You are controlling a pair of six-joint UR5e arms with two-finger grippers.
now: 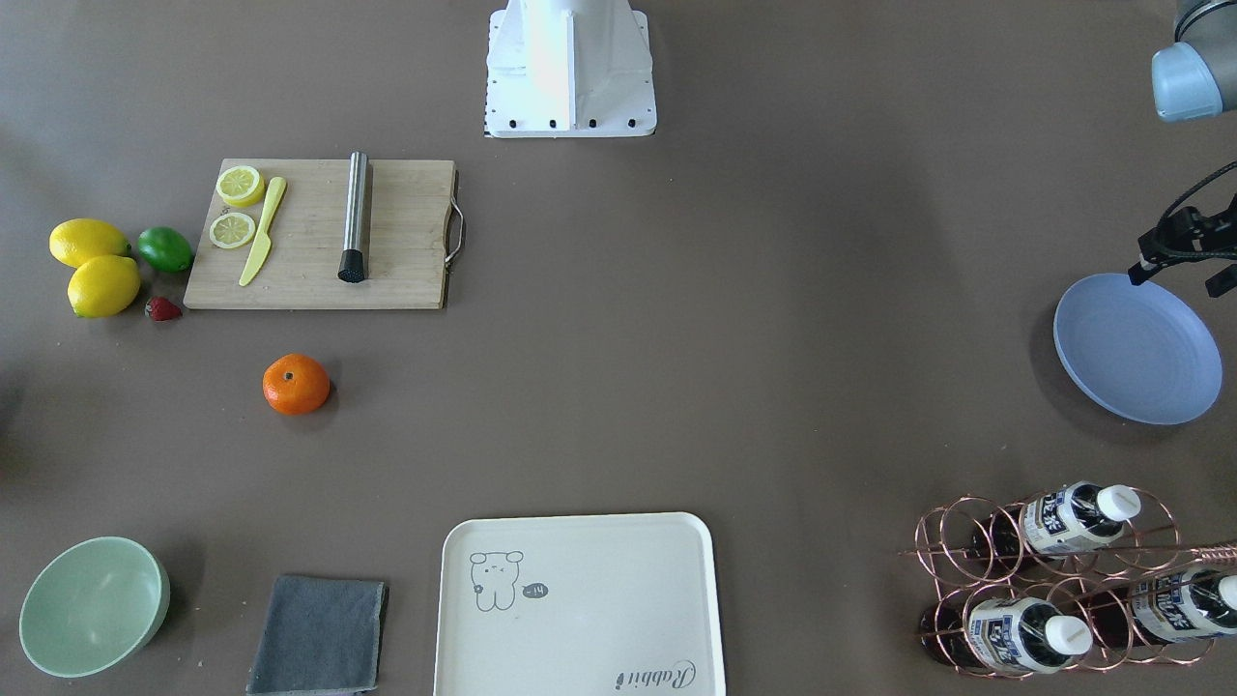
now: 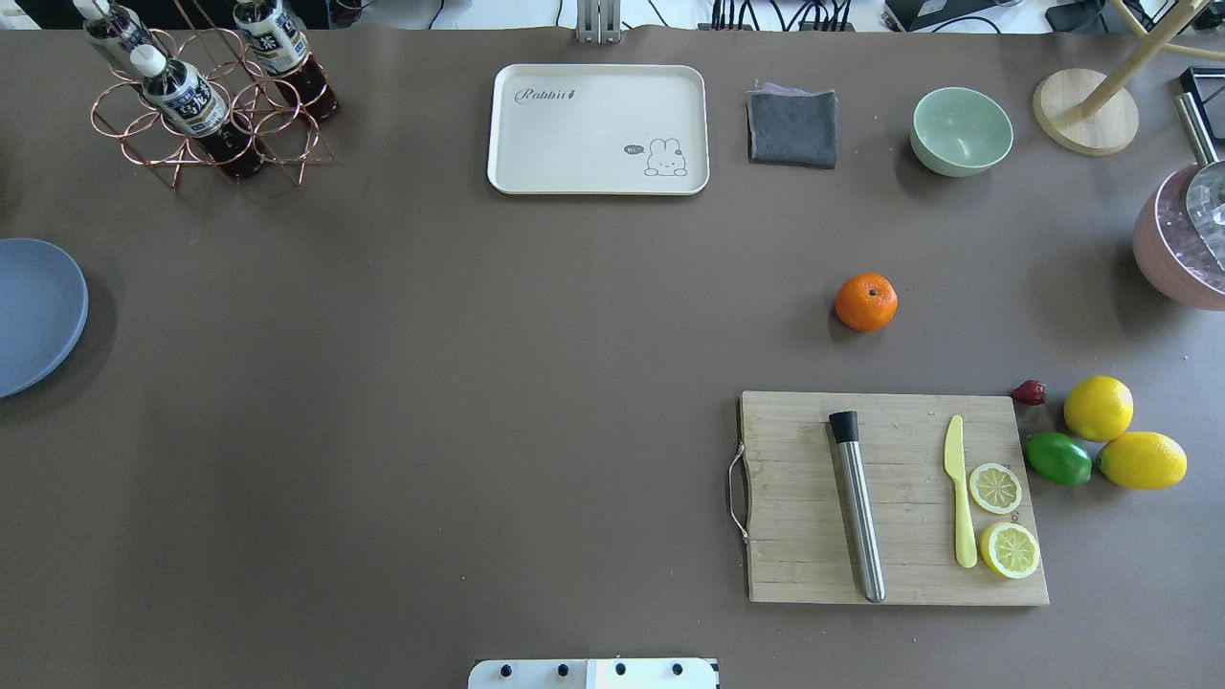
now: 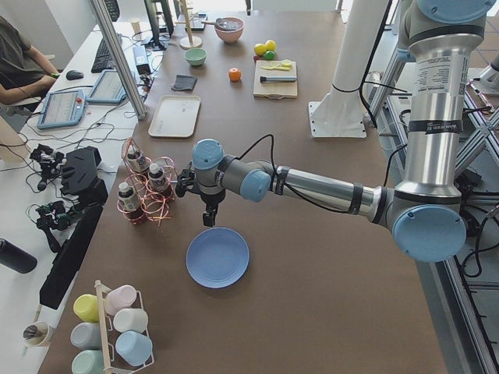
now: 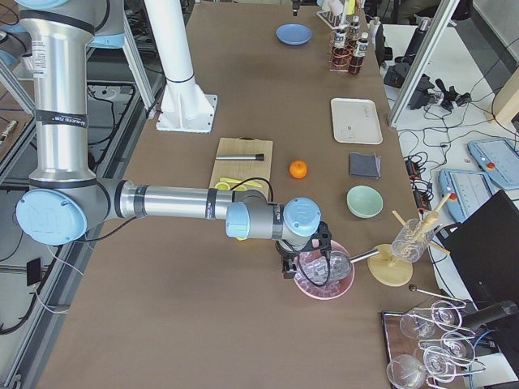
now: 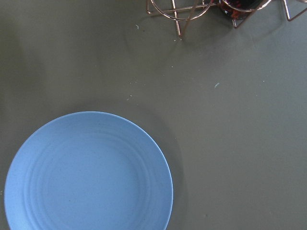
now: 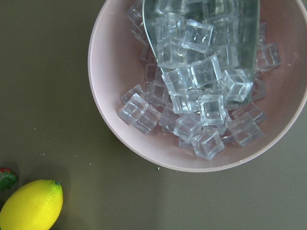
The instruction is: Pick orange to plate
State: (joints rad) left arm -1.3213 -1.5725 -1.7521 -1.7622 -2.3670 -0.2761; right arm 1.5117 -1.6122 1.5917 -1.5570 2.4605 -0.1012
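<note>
Before me lies a wooden cutting board [image 2: 794, 536] with a steel rod [image 2: 858, 507], a yellow knife [image 2: 960, 493] and two lemon slices [image 2: 995, 487]. Beside it rest two lemons [image 2: 1098, 408], a lime [image 2: 1058, 458] and a strawberry [image 2: 1029, 392]. Ice cubes [image 6: 211, 108] fill a pink bowl [image 6: 112, 91].

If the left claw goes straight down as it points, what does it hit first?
Likely the plate, near its rim, below the left claw; depth is unclear, so possibly bare table beside it.

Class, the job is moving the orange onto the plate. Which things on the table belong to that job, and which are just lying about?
Belong to the job: orange, blue plate.

Just lying about: lemons, lime, strawberry, cutting board, cream tray, green bowl, grey cloth, bottle rack, pink bowl of ice.
</note>
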